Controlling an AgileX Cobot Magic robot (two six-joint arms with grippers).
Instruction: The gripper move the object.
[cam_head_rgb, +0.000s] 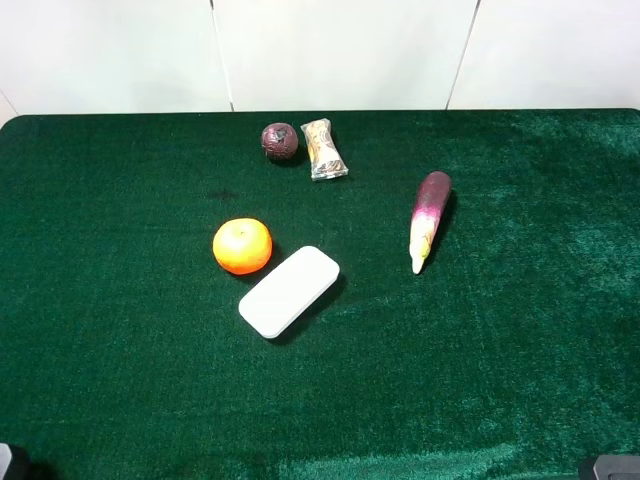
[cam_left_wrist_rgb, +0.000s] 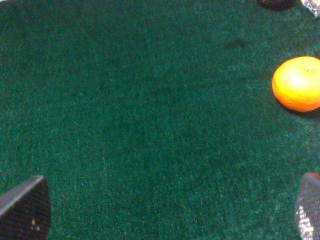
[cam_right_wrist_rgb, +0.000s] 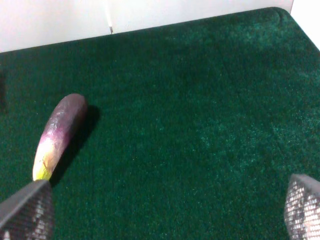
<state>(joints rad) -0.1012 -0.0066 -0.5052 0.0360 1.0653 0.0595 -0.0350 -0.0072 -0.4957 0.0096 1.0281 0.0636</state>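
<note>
Worktop: a dark green velvety cloth covers the worktop (cam_head_rgb: 120, 330), with white wall panels behind its far edge.
Left fingers: the left gripper (cam_left_wrist_rgb: 165, 212) shows only as two dark fingertips (cam_left_wrist_rgb: 25, 210) at opposite edges of its wrist view, spread wide, with nothing but bare cloth between them.
Right fingers: the right gripper (cam_right_wrist_rgb: 165, 212) looks the same, its fingertips (cam_right_wrist_rgb: 27, 212) set far apart and holding nothing.
Arms from above: in the high view only slivers of the rig show at the near corners; neither arm reaches over the things.
Object: the white block (cam_head_rgb: 289, 291) lies flat near the middle of the cloth, angled, resting free with no finger touching it.
Orange: the orange (cam_head_rgb: 242, 246) sits just beside the block's far-left end; whether they touch I cannot tell. It also shows at the edge of the left wrist view (cam_left_wrist_rgb: 298, 83).
Eggplant: the purple-white eggplant (cam_head_rgb: 429, 218) lies well apart, on the right of the high view, and is in the right wrist view (cam_right_wrist_rgb: 59, 135).
Far things: a dark round fruit (cam_head_rgb: 280, 141) and a small wrapped packet (cam_head_rgb: 324, 149) sit side by side near the back edge.
Progress: by my judgement nothing is done yet; the approach, the grasp and the move all remain.
Watch: the orange stands close enough that it may be nudged on the way in.
</note>
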